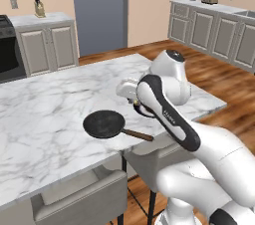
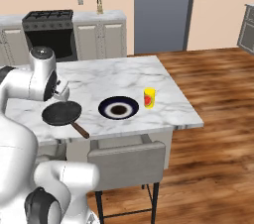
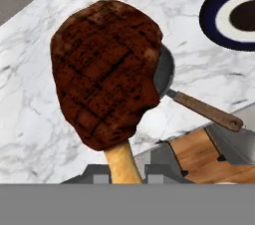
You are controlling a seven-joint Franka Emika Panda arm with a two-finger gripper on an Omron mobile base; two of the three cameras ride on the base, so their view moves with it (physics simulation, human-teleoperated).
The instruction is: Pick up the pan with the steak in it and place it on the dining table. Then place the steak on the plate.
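- My hand (image 3: 126, 176) is clenched on the steak (image 3: 106, 72), pinching it by the pale bone end that runs down between the finger tips; the meat itself rises above the grip and stands off the tabletop (image 1: 45, 114).
- From the hand camera the pan (image 3: 164, 69) sits beyond the steak, partly hidden behind it, its brown handle running away to the lower right; the pan already rests on the tabletop, and looks empty from the left base camera.
- The plate (image 3: 234, 15) lies further off, up and to the right of what I hold; in the right base camera it sits just beside the pan (image 2: 61, 113), with a yellow cup (image 2: 149, 97) on its far side.
- Handling, as I judge it: the steak is light and fairly stiff, so it should not sag; the bone is narrow and round, so it may swivel in the grip and let the heavy meat end swing; I would carry it slowly and keep it upright.
- The bone is the sensible hold; the broad meat face is too wide for these fingers.
- The plate is shallow and probably slides easily; I would let go low over its dark centre; a drop from height could nudge it towards the cup.
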